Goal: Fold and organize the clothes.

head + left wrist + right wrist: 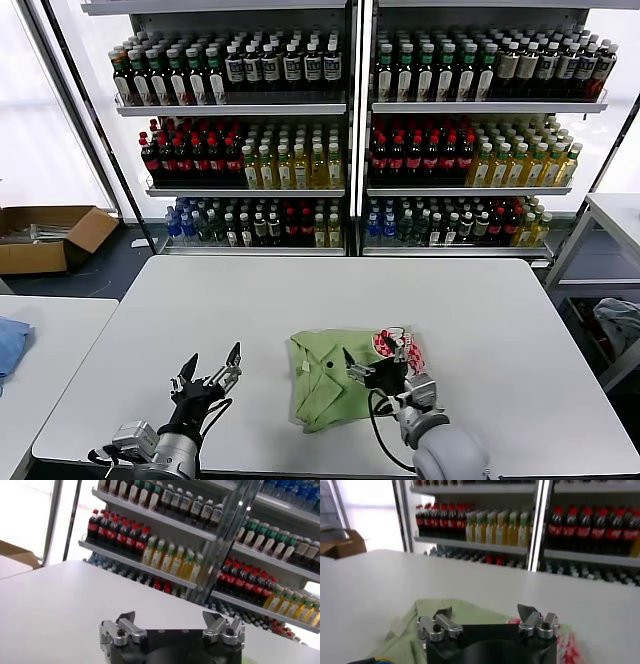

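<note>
Shirt folded, both arms free

Shirt [345, 375] lies on the tabletop [300, 300], folded flat: green cloth doubled over, collar and dark buttons up, red-and-white print [398, 347] showing at the edge beyond the right fingers. Edges fairly straight, a roughly neat rectangle, so folding looks finished; squaring up and putting it somewhere tidy is left, as far as can be judged.

Right gripper [378, 375] hovers over the near part of the shirt, fingers [441, 616] spread wide, holding nothing; cloth sits directly beneath and ahead of them in the right wrist view. Left gripper [210, 373] is out over bare tabletop, well apart from the shirt, fingers [127, 618] also spread and empty.

Containers: cardboard box [45, 238] on the floor far off beyond the left fingers, flaps open, contents too unclear to tell. Shelves [350, 110] behind the tabletop are packed with bottles. Light blue cloth [10, 345] sits on a side table, not part of the job.
</note>
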